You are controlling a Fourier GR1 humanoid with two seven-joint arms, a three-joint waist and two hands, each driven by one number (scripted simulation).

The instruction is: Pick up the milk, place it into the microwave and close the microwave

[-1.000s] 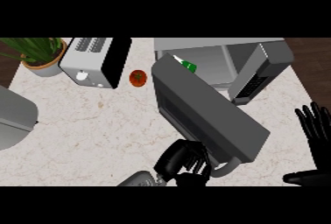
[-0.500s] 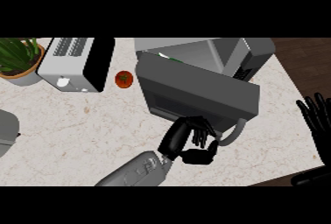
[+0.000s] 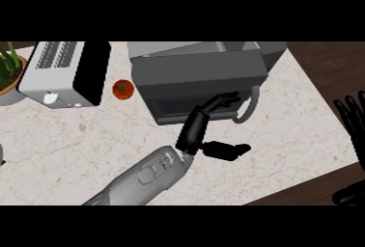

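Note:
The grey microwave [image 3: 203, 72] stands at the back of the counter, its door [image 3: 196, 103] swung almost flat against its front. My left hand [image 3: 194, 131] reaches up from the lower middle. Its straight fingertips [image 3: 222, 100] touch the door beside the curved handle [image 3: 249, 105], and the thumb [image 3: 228, 150] sticks out to the right. The hand is open and holds nothing. The milk shows nowhere; the door hides the microwave's inside. My right hand [image 3: 352, 120] rests open at the right edge, fingers up.
A white toaster [image 3: 64, 72] stands at the back left with a red tomato [image 3: 123, 89] between it and the microwave. A potted plant [image 3: 8, 72] is at the far left. The counter's edge [image 3: 314, 185] runs diagonally at the lower right.
The microwave door has swung from wide open to nearly shut, with my left hand following it forward, fingers straightening against it. The right hand has moved to the right.

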